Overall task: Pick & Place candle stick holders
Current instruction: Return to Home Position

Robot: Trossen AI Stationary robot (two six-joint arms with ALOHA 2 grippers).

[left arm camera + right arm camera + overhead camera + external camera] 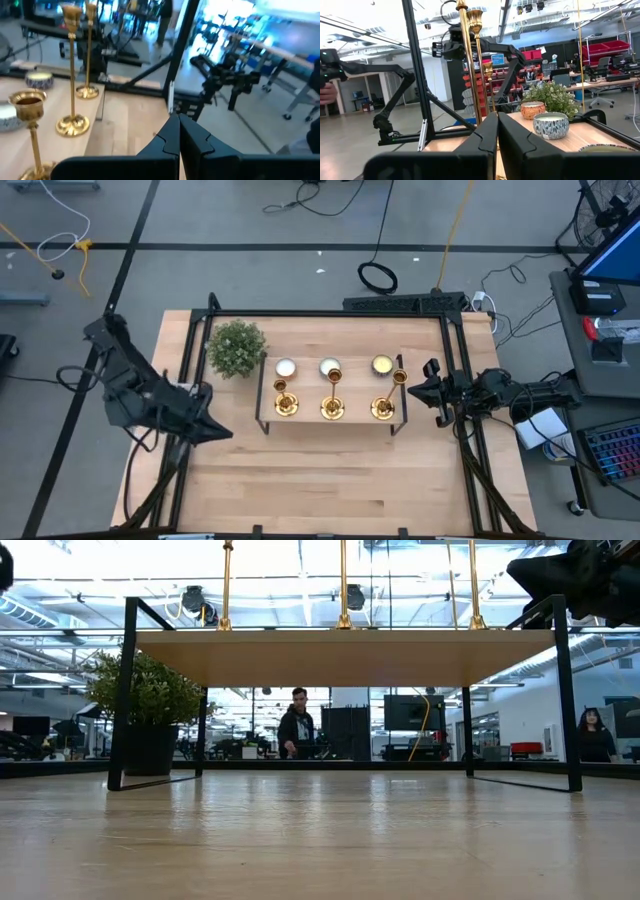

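Observation:
Three gold candle stick holders (pixel 283 402) (pixel 332 406) (pixel 382 407) stand on their round bases in a row along the front of a low wooden shelf (pixel 330 423) with a black frame. In the left wrist view they are the holders (pixel 31 125) (pixel 72 70) (pixel 90 50). My left gripper (pixel 222 432) (pixel 179 135) is shut with nothing in it, over the table off the shelf's left front corner. My right gripper (pixel 414 387) (pixel 497 132) is also shut and empty, just off the shelf's right end.
Three round candles (pixel 285 368) (pixel 330 367) (pixel 382 364) sit behind the holders on the shelf. A bushy green plant (pixel 237 347) stands at the shelf's far left corner. Bare wood table (pixel 330 480) lies in front. People (pixel 299 725) are in the room beyond.

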